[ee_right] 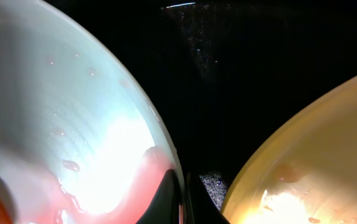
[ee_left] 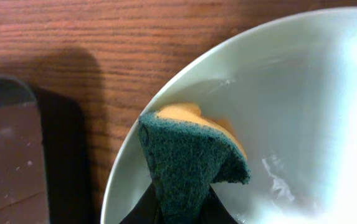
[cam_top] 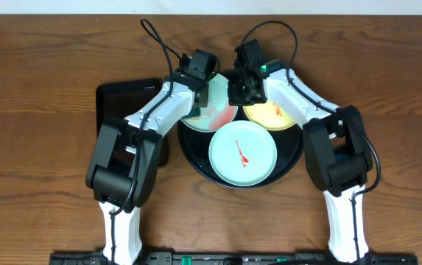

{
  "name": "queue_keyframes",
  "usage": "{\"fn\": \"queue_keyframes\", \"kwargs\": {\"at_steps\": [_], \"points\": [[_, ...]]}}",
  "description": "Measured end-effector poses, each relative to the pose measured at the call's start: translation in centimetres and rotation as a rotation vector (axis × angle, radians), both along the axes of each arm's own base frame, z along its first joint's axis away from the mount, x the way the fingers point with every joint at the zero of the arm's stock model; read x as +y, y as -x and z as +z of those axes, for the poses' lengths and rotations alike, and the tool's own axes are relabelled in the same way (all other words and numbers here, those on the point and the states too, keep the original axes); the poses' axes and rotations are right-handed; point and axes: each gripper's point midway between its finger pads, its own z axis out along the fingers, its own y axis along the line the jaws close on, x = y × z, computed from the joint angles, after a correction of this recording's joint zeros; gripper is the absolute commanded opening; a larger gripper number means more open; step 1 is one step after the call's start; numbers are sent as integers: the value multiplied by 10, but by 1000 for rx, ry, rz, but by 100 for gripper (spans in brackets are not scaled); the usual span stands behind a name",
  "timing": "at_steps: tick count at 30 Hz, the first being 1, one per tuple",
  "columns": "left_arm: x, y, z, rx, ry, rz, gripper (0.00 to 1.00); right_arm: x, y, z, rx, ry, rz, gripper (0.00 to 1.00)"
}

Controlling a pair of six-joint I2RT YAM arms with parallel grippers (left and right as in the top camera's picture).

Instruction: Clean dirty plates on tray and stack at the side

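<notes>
Lying under left fingers (ee_left: 142, 211), sponge (ee_left: 187, 168) — plate (ee_left: 303, 93)

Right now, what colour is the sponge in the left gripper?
The sponge has a dark green scouring face over orange foam, clearest in the left wrist view.

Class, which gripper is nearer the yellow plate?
Right. The right gripper sits beside the rim of the pale yellow plate; the left gripper, holding a sponge, is farther off, over the rear blue plate.

The glossy black tray (cam_top: 196, 158) holds two plates, lying flat; the right gripper holds the rear blue one by its rim. At its 6 o'clock sits a light blue plate (cam_top: 244, 153) with a thin red smear. At 11 is another blue plate (cam_top: 214, 116), smeared wet pink. At 1 is the pale yellow plate (cam_top: 275, 114).
</notes>
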Motion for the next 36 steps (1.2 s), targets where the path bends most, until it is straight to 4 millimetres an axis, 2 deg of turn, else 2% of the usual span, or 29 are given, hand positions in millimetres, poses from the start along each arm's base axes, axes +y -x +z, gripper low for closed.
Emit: {"fn": "queue_keyframes", "kwargs": {"at_steps": [3,5,8,12,14,16,19,24,27,31,36], "points": [[2,1,8,-6,-2,2,7,0,0,0,0,1,2,1],[4,0,25,-40,5,6,7,-1,0,0,1,3,2,1],[8,-4,70,-135,30,10,7,-2,1,-1,2,9,0,1],[17,-4,150,-305,63,-4,7,-2,1,-1,1,10,-1,1],[24,2,178,-353,66,-1,7,-2,1,-1,2,10,-1,1],[39,10,191,-357,55,15,7,-2,1,-1,1,10,-1,1],[71,20,180,-284,20,78,7,-2,1,-1,1,10,-1,1],[141,36,133,-161,-9,252,7,-2,0,0,0,9,-1,1],[167,45,103,-116,29,317,7,-4,0,3,-9,18,-5,1],[178,55,68,-90,120,349,7,-14,-3,12,-41,59,-26,1],[172,65,38,-70,177,338,7,-23,-9,38,-102,91,-49,1]]}}
